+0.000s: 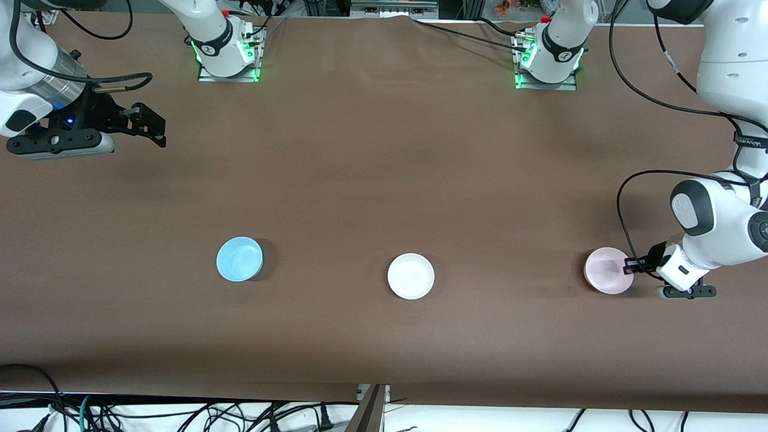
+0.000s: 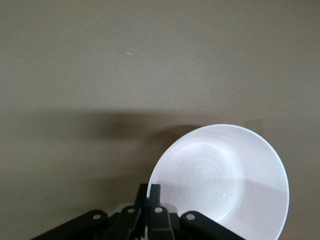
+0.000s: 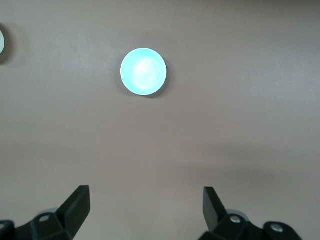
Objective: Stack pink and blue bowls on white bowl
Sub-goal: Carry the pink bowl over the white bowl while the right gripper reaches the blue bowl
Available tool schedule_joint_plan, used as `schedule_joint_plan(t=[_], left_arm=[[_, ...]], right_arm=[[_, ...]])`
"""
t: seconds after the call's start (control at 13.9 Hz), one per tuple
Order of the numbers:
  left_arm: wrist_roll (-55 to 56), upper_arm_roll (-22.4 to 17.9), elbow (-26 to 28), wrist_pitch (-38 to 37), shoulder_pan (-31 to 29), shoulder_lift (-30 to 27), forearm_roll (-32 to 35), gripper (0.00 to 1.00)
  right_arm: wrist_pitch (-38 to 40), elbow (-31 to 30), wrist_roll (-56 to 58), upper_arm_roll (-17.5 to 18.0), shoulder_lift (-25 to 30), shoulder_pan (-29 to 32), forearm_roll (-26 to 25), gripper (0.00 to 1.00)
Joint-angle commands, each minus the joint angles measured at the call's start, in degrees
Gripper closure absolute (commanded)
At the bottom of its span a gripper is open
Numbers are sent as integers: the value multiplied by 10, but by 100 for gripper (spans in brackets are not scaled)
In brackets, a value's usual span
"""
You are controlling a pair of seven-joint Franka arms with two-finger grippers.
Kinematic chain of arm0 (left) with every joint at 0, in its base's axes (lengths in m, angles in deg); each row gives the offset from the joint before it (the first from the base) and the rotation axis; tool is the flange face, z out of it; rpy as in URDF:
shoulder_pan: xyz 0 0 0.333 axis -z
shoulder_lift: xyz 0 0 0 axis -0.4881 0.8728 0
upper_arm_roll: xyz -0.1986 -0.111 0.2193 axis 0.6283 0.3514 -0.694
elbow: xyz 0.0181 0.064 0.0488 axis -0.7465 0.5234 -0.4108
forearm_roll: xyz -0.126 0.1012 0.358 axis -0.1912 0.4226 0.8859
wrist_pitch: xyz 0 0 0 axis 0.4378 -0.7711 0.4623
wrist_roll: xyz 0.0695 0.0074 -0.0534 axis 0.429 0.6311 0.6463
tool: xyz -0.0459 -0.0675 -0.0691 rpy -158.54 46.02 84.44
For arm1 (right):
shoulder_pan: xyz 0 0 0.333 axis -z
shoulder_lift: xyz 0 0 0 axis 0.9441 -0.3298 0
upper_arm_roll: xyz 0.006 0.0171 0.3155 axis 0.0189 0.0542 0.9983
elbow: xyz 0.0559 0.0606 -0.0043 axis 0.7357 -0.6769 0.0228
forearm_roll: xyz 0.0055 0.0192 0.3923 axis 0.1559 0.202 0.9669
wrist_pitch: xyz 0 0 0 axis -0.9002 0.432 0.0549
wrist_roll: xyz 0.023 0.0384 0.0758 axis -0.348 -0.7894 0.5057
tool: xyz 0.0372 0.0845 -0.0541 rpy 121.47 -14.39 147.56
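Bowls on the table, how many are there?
3, in a row: the blue bowl toward the right arm's end, the white bowl in the middle, the pink bowl toward the left arm's end, in the left gripper.

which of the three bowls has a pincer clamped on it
The pink bowl, toward the left arm's end of the table: the left pincer pinches its rim. The blue bowl and white bowl sit untouched.

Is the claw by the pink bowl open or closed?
Closed. The left gripper has its fingers pinched together on the pink bowl's rim, with the bowl upright just off the table.
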Motion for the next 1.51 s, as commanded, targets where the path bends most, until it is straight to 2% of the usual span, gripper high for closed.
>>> schedule_joint_plan(t=[0.0, 0.29, 0.43, 0.65, 1.01, 1.22, 1.44], left_arm=[[79, -6, -7, -81, 51, -63, 15, 100], [167, -2, -126, -237, 113, -85, 60, 100], [190, -1, -154, -257, 144, -85, 61, 100], [218, -1, -154, -257, 197, -84, 54, 100], [381, -1, -169, -248, 302, -56, 51, 100], [422, -1, -205, -229, 332, -19, 19, 100], [448, -1, -206, -187, 346, 1, -35, 100]], right_arm=[[4, 12, -7, 0, -4, -3, -8, 0], [4, 12, -5, -1, -7, 1, -7, 0], [4, 12, -3, -1, -18, 0, -7, 0], [4, 20, -1, -1, -54, 3, -7, 0], [-29, 35, 9, -4, -122, 8, -33, 0], [-119, 34, 12, -4, -183, 6, -35, 0], [-215, 35, 15, -4, -268, 7, -34, 4]])
